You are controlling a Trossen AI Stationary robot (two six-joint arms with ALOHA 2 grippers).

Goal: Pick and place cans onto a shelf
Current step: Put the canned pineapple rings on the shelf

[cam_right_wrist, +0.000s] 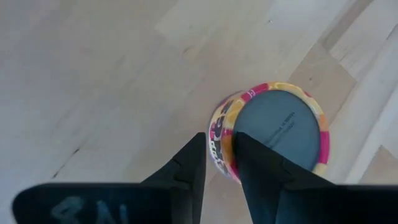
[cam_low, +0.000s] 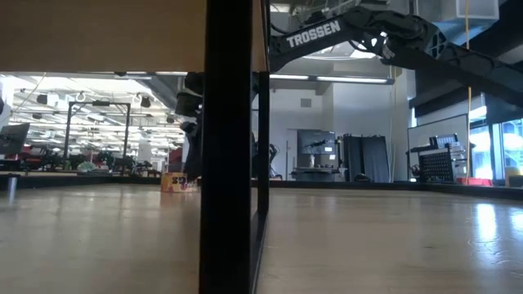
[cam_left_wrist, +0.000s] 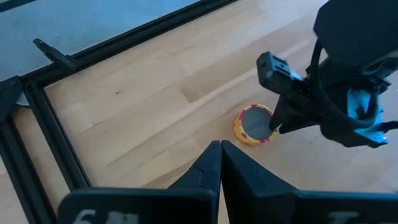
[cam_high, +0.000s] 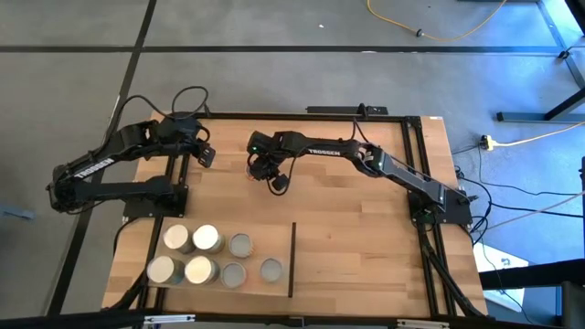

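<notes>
– Right gripper (cam_right_wrist: pixel 219 140) hung just above the one can (cam_right_wrist: pixel 277 127) that stood alone on the bare table (cam_high: pixel 366 183), near its middle. The jaws were only a little apart, a narrow gap, and they held nothing as far as I could see.

– And the left gripper (cam_left_wrist: pixel 217 149)?

– It waited over the far left part of the table, well apart from the can. Its fingers were pressed together and it was empty.

– How far was the task, in your opinion?

– Quite far, I think. From above I counted seven cans (cam_high: pixel 207 238) in two rows on the shelf (cam_high: pixel 270 239), left of the black strip (cam_high: pixel 292 260). Some had cream tops, some grey. Only the lone can was not yet on the shelf, so I judged that one pick and one placing remained.

– Did every camera show this?

– No. Only the high view showed the rows on the shelf, but there the right arm covered the lone can almost fully. The right wrist view showed its grey lid and its yellow and pink label from close by. The left wrist view showed can and right gripper together from the side. The low view showed no cans on the shelf at all, only a dark post and one small yellowish can far behind it.
</notes>
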